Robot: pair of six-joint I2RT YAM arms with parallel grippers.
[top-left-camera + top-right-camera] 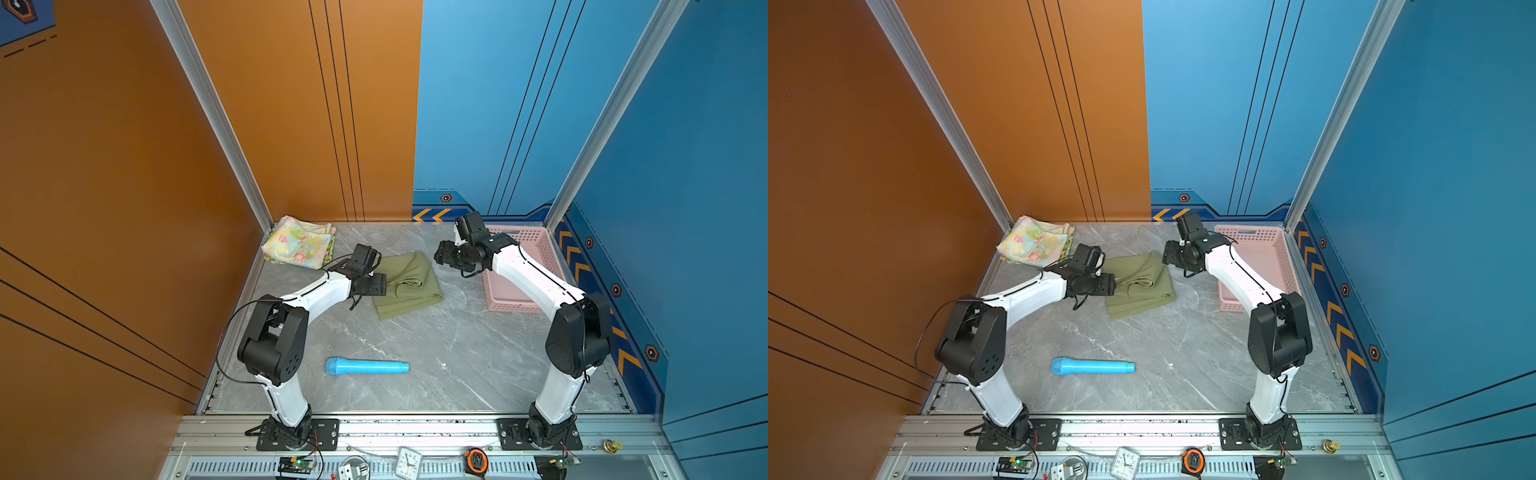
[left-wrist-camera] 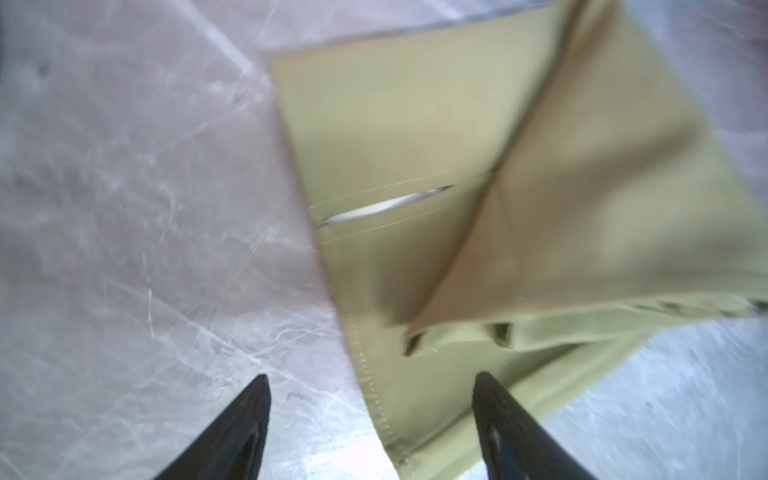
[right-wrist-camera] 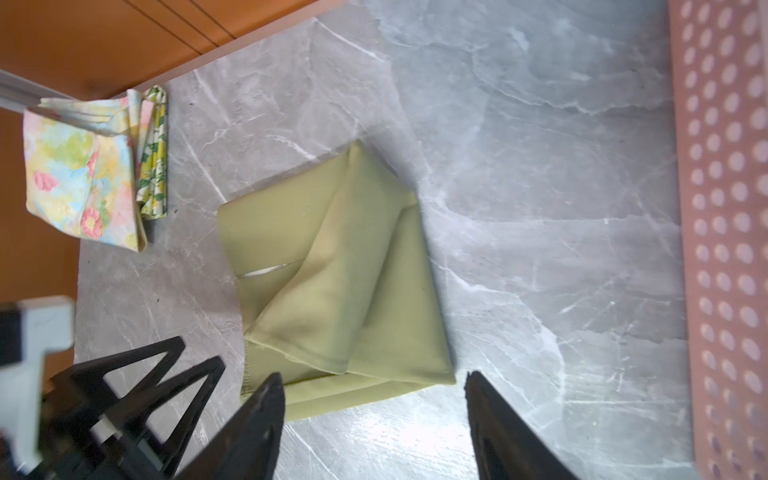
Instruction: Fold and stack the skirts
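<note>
The 2 arms bend at the elbow and lean inward toward each other, the left gripper [image 2: 370,376] and right gripper [image 3: 372,374] angled downward with jaws spread wide.

Marble table [image 1: 457,353], olive skirt [image 1: 409,286], skirt pile [image 1: 299,247], pink basket [image 1: 509,291], blue tube [image 1: 368,367]

A stack of two folded skirts [image 1: 299,248] is sitting in the bench's [image 1: 457,353] far left corner. A single folded skirt [image 1: 409,286] is lying mid-bench, toward the far edge. A lattice basket [image 1: 509,306] is standing in the far right corner. A toy microphone [image 1: 365,367] is lying crosswise near the front edge.
</note>
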